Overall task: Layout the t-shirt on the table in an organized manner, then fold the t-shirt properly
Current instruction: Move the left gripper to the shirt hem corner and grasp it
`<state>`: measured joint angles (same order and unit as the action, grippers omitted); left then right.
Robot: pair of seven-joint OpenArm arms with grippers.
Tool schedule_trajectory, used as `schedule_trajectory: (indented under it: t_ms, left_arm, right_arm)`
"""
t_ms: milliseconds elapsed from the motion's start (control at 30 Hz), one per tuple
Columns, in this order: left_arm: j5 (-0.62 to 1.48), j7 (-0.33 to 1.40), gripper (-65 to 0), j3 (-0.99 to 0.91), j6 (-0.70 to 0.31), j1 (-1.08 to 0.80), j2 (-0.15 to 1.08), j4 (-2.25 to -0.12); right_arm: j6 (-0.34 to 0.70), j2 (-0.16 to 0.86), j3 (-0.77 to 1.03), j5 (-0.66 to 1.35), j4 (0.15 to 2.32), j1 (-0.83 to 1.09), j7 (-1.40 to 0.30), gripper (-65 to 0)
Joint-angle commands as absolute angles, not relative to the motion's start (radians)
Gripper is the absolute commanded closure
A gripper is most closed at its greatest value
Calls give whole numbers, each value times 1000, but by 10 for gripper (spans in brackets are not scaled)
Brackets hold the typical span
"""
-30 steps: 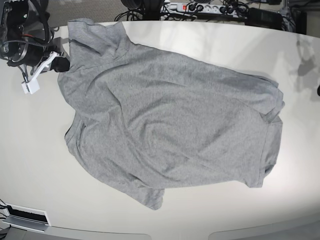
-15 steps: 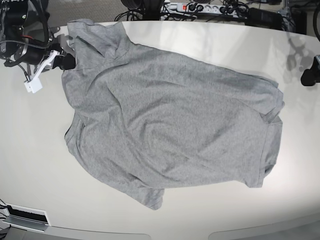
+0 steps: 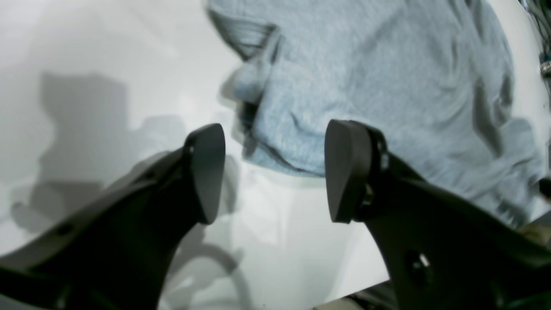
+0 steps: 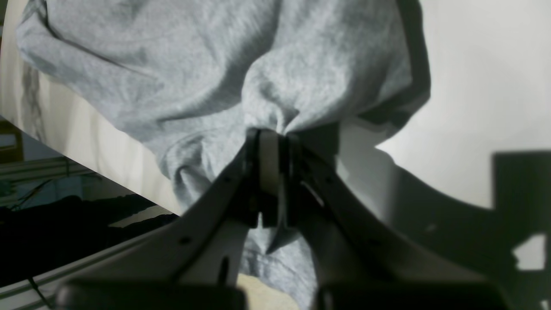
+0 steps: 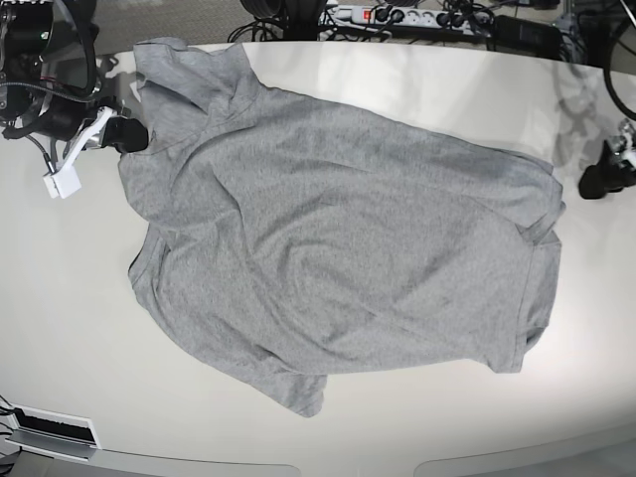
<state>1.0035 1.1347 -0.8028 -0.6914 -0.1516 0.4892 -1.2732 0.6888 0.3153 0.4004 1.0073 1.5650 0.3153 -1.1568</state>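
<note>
The heather-grey t-shirt (image 5: 338, 248) lies spread, plain side up and wrinkled, across the off-white table (image 5: 70, 298). At its far-left edge my right gripper (image 5: 131, 136) is shut on a pinch of the cloth. The right wrist view shows the fabric (image 4: 193, 64) bunched and gathered into the closed gripper (image 4: 271, 137). My left gripper (image 5: 599, 181) hovers just off the shirt's right edge. In the left wrist view it (image 3: 277, 172) stands open, nothing between its fingers, with the shirt's folded edge (image 3: 366, 64) just beyond them over bare table (image 3: 86, 64).
A power strip and cables (image 5: 397, 15) lie past the table's far edge. A small white block (image 5: 60, 182) hangs from the right arm. A cable slot (image 5: 50, 429) sits at the near left corner. The curved table edge runs along the bottom.
The left arm has come into view at the right and moved toward the shirt's right edge, its jaws now open. The right gripper has shifted slightly right, still holding the cloth.
</note>
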Motion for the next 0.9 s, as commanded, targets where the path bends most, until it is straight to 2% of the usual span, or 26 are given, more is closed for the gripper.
schedule_trajectory:
  t_ms: [0,367,633,667,700,800,867]
  left_arm:
    - [1001,1092,-377,-788,-698,-143,510,-1286]
    - [782,938,-377,-738,-698,-115,472,-1285]
    - [767,916,-367,-731,-698,-115,449,-1282]
    - [767,916,-338,-728,-698,-115,449,-1282]
    - [766,916,-282,-722,-698,-115,449,-1282]
    - [735,916,-2,-699,-679,-115,449,-1282]
    - [720,917,0,-694,-649,-115,450,-1282]
  right_arm:
    - [698,330,406,1033,1586,308,-1150,0]
    - [698,330,406,1048,1587,308,-1169,0]
    - [698,330,406,1048,1587,308,-1172,0]
    - [698,330,406,1048,1587,308,-1172,0]
    - [698,330,406,1048,1587,307,-1172,0]
    - [698,330,406,1048,1587,308,-1172,0]
    - [698,330,406,1048,1587,308,-1172,0]
